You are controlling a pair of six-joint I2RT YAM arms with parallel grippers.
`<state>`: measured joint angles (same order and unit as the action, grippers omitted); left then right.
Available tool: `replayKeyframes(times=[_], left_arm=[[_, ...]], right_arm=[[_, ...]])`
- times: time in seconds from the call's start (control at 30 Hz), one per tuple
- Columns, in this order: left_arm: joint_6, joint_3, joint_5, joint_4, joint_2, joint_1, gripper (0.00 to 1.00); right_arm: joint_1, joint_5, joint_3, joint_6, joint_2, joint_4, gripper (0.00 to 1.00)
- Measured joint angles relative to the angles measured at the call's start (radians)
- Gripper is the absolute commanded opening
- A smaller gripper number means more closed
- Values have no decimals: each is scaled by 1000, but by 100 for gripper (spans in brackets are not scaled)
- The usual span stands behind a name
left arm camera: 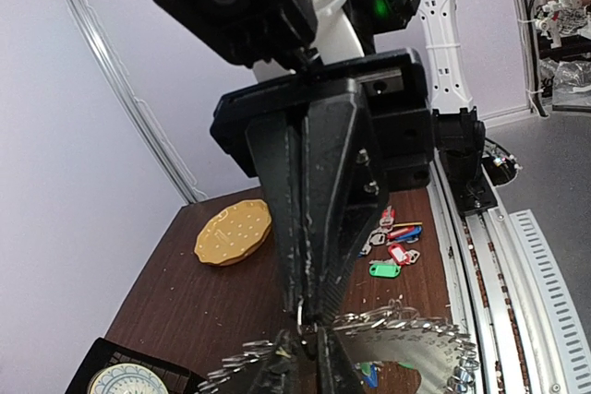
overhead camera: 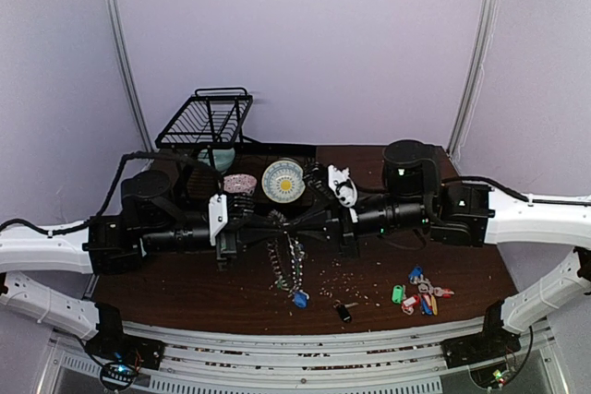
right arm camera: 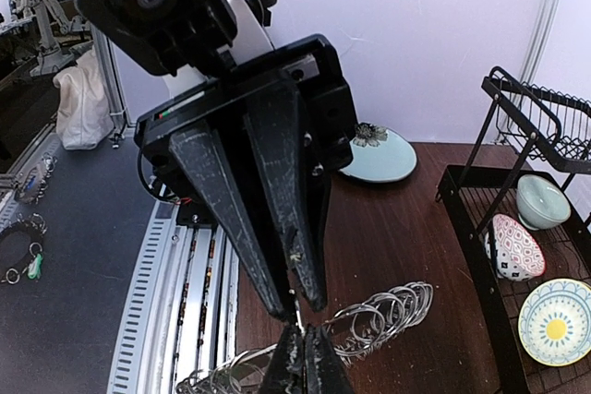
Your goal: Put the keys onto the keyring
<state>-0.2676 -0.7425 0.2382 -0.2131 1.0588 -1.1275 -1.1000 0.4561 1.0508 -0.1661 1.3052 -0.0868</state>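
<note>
Left claw (right arm camera: 297, 307), right claw (left arm camera: 310, 316): tips together

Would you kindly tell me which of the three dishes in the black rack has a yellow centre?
The flat plate, rightmost from above; the patterned bowl beside it is pink, the teal bowl plain.

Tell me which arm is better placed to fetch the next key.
Probably right: the small key and tagged bunch lie on its side; left gripper and right gripper meet at the keyring.
</note>
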Motion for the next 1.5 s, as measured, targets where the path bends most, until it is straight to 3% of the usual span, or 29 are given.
replayKeyframes(times=[0.2, 0.47, 0.57, 0.7, 1.07, 1.2, 1.33, 1.37, 1.43, 1.5], left_arm=[[0, 0, -3, -4, 0, 0, 9], [1, 0, -4, -4, 10, 0, 20], [1, 0, -3, -2, 25, 0, 17], [3, -2, -4, 1, 34, -4, 5], [4, -4, -3, -1, 33, -7, 10], [5, -4, -4, 0, 33, -7, 0], [14, -4, -3, 3, 32, -7, 0], [15, -4, -3, 3, 32, -7, 0], [15, -4, -3, 3, 30, -7, 0], [14, -4, -4, 4, 29, -7, 0]], right_arm=[[-9, -16, 11, -20, 0, 55, 0], [-13, -23, 12, -37, 0, 63, 0], [-13, -23, 13, -44, 1, 64, 0], [-14, -24, 13, -48, 1, 64, 0], [-14, -26, 26, -49, 4, 79, 0], [-15, -26, 26, -49, 8, 79, 0], [-15, -27, 27, -60, 8, 80, 0], [-15, -27, 27, -63, 8, 80, 1], [-15, -28, 27, -61, 8, 80, 23], [-8, -35, 27, -34, 7, 78, 31]])
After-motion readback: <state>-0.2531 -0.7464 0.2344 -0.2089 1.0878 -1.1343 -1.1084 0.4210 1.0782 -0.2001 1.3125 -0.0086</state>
